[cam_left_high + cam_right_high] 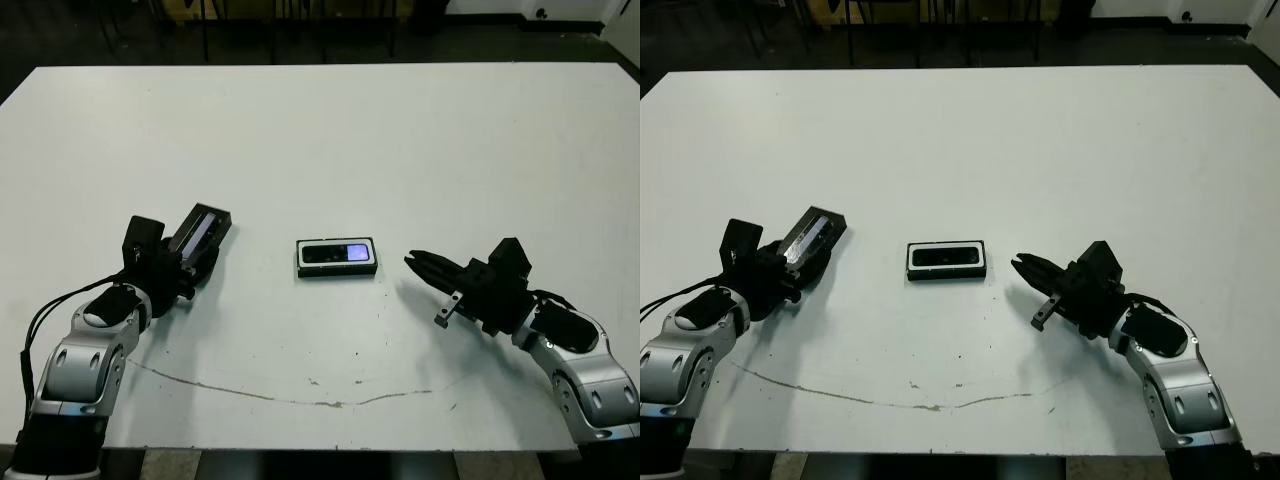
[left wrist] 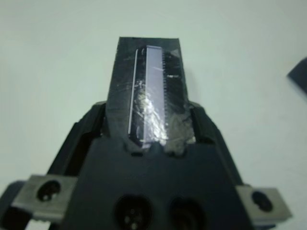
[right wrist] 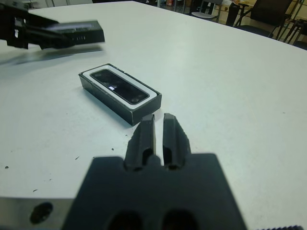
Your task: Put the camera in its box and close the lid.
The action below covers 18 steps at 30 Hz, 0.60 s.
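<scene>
The box [image 1: 337,271] lies flat in the middle of the white table, its white lining showing as a thin rim. The camera [image 1: 338,253] rests inside it, its small bluish screen lit. My left gripper [image 1: 190,262] is shut on the lid [image 1: 201,231], a black cover with a pale glossy strip [image 2: 149,91], held tilted just above the table to the left of the box. My right gripper [image 1: 414,263] sits low to the right of the box, shut with nothing in it, its fingertips [image 3: 146,122] pointing at the box's near end [image 3: 139,112].
A thin dark scuff line [image 1: 280,397] runs across the table [image 1: 400,150] near its front edge. Dark chair legs and floor show beyond the far edge.
</scene>
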Each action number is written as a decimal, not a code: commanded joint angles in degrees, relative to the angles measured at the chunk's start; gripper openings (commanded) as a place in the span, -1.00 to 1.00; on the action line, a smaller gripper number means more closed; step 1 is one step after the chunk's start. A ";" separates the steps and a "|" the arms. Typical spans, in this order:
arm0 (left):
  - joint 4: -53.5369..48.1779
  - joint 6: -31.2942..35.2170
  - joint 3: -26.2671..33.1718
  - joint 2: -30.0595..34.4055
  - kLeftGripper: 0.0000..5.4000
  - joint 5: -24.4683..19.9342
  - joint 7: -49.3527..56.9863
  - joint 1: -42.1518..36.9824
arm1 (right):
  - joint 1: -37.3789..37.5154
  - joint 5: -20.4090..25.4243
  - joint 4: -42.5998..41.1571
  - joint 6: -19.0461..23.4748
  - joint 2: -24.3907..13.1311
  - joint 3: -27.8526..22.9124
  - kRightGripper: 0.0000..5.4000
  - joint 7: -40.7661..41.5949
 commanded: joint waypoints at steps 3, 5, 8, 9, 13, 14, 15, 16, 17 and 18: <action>1.16 -6.99 0.09 4.94 0.02 0.27 -5.95 -2.80 | 0.88 -1.13 0.24 -1.41 0.60 -0.48 -1.00 -2.00; 3.64 -9.39 0.06 7.30 0.02 -1.19 -11.15 -6.01 | 0.96 -1.60 -0.31 -1.40 0.57 -0.68 -1.00 -3.13; 8.26 -12.41 -1.11 10.34 0.02 -2.64 -19.20 -11.60 | 0.57 -1.43 -1.45 0.71 -0.01 -1.02 -1.00 -4.05; 9.92 -13.36 -1.57 10.98 0.02 -2.99 -21.69 -13.35 | 0.42 -1.32 -1.85 1.43 -0.19 -1.15 -1.00 -4.23; 18.93 -13.89 -3.91 11.07 0.02 -5.80 -32.69 -21.88 | -1.24 -0.99 -3.23 6.92 -0.76 -2.10 -1.00 -5.86; 21.30 -14.81 -4.99 11.04 0.02 -5.64 -35.35 -24.00 | -1.78 -0.68 -3.19 7.84 -0.84 -2.47 -1.00 -5.92; 23.75 -15.31 -6.15 10.99 0.02 -5.40 -38.05 -26.15 | -2.32 -0.40 -2.93 8.29 -0.81 -2.91 -1.00 -5.93; 26.11 -15.63 -7.30 10.84 0.02 -5.05 -40.47 -28.14 | -2.78 -0.16 -2.72 8.44 -0.76 -3.36 -1.00 -5.97; 28.91 -15.65 -8.59 10.44 0.02 -4.71 -43.06 -30.37 | -3.30 -0.12 -2.55 8.15 -0.82 -3.85 -1.00 -6.00; 31.62 -15.22 -9.87 9.94 0.02 -4.37 -45.33 -32.48 | -3.79 -0.44 -2.38 7.40 -1.00 -4.27 -1.00 -6.11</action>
